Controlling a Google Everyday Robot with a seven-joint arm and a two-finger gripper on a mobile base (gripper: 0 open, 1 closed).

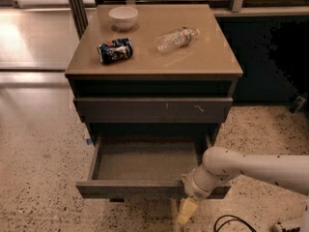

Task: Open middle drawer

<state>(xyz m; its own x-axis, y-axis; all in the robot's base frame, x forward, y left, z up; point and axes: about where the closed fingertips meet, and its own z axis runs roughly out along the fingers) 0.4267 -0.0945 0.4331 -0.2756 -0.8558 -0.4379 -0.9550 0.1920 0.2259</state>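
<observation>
My gripper (187, 208) hangs at the near right of the middle drawer (130, 189), low on its front, placed for drawing it nearer. The drawer stands well out. Pincer wide or narrow, I cannot tell.

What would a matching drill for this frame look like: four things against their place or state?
Things: 1 small white round bowl; 2 blue drink can; 3 clear plastic bottle; 4 dark grey-brown middle drawer.
States: A pulled open; B on its side, front left of the cabinet top; C upright, back left; D on its side, right of centre.
Pairs: 1-C, 2-B, 3-D, 4-A.
The gripper sits below the drawer front's right end.
</observation>
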